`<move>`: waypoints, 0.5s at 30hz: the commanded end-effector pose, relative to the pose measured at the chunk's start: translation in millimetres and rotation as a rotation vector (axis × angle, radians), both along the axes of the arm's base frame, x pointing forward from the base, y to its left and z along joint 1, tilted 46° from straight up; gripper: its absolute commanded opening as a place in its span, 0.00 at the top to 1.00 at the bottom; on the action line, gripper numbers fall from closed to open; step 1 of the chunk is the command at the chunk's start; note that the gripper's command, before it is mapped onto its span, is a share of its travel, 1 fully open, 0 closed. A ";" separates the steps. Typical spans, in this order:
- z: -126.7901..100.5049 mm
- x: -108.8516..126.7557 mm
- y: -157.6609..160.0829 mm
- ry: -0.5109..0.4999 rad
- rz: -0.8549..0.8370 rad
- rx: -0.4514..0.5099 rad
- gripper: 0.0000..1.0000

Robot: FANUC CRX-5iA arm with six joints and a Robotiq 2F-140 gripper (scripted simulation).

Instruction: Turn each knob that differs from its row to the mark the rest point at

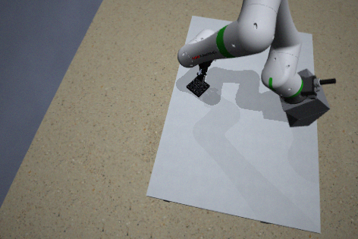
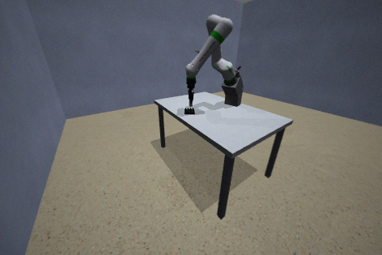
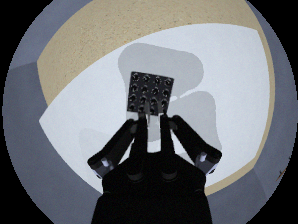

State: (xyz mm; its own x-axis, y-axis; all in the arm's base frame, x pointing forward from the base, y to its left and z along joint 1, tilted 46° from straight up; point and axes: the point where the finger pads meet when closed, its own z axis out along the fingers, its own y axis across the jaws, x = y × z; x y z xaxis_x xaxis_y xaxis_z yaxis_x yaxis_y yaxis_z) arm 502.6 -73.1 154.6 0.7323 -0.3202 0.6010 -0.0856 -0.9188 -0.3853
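The desk [image 2: 243,124] stands on dark legs in a room with blue-grey walls and a speckled tan floor, its pale top carrying everything else. At the far end of it sits the grey base block [image 1: 307,108] from which the white arm [image 1: 258,20] with green bands rises, folds over and reaches down toward the desk's left edge as the top view shows it.

Beneath the wrist hangs the tool [image 3: 152,117], pointing straight down. Its two dark fingers are drawn near to each other with only a narrow gap left, and their tips sit at the near edge of the knob box [image 3: 150,94] in the wrist view. The tool is nearly clenched and grasps nothing; whether the tips touch a knob cannot be told.

The knob box is a small black square with a grid of knobs, standing on the desk near its left edge, turned at a slant to the desk's sides. The white lines and names are too small to read.
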 end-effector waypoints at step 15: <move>26.6 3.2 -18.2 0.000 -0.002 -0.001 0.88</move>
